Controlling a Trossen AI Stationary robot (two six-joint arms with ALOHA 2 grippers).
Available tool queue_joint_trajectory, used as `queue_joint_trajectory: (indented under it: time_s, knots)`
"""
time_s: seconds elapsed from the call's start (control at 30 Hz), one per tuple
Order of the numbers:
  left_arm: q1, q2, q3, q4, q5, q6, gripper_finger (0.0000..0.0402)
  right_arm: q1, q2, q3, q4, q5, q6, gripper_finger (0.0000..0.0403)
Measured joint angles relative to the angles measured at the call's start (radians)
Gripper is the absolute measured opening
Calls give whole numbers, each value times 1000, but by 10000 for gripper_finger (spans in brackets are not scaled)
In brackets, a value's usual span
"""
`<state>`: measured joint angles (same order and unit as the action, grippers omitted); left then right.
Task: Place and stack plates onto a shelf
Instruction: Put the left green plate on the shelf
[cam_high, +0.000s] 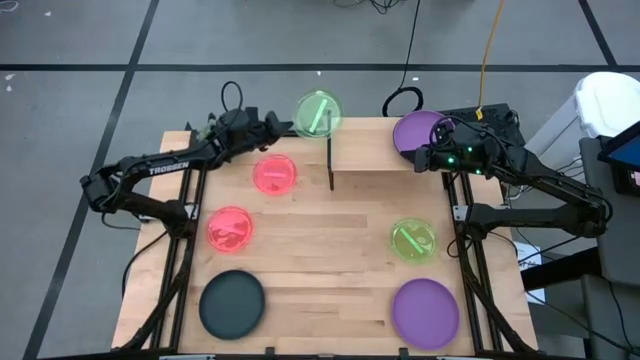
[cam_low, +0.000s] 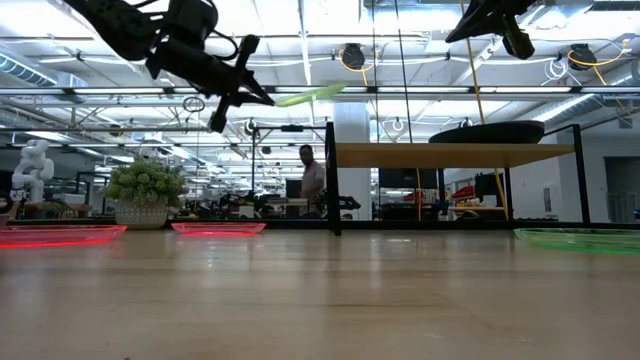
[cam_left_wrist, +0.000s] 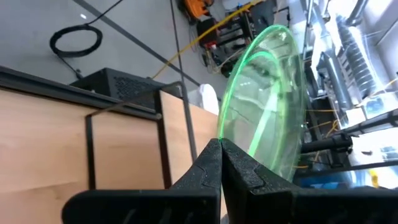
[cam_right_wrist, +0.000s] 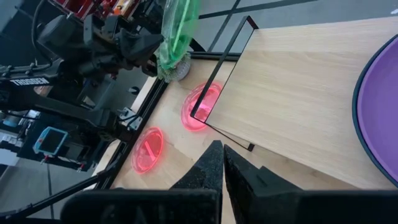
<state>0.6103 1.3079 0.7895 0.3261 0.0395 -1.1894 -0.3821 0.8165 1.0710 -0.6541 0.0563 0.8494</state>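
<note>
plate (cam_high: 418, 131) on shelf (cam_high: 375, 152), plates (cam_high: 232, 228) on table (cam_high: 330, 250)

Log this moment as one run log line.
left gripper shut on green plate, lifted by shelf | right gripper shut, empty, above purple plate on shelf

Grey floor (cam_high: 80, 40) crossed by dark lines — bright ceiling lights (cam_low: 300, 20) over a cluttered workshop.

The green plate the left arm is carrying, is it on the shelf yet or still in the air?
In the air. The left gripper is shut on the green plate, which hangs tilted above and beside the shelf.
</note>
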Motion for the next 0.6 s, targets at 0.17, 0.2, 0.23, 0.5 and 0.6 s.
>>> queue_joint_trajectory:
  time_s: [0.17,0.2,0.23,0.5,0.6]
  knots:
    - [-39,0,0,13,-43,-21,0,0,0,0,48,4,-5,0]
    - [-45,0,0,13,-53,-26,0,0,0,0,62,7,-9,0]
    - [-51,0,0,14,-63,-27,0,0,0,0,73,20,-10,0]
    - [-89,1,6,38,-94,-46,0,0,0,0,113,29,-16,0]
    - [-96,1,43,27,-97,-34,0,0,0,0,113,29,-8,0]
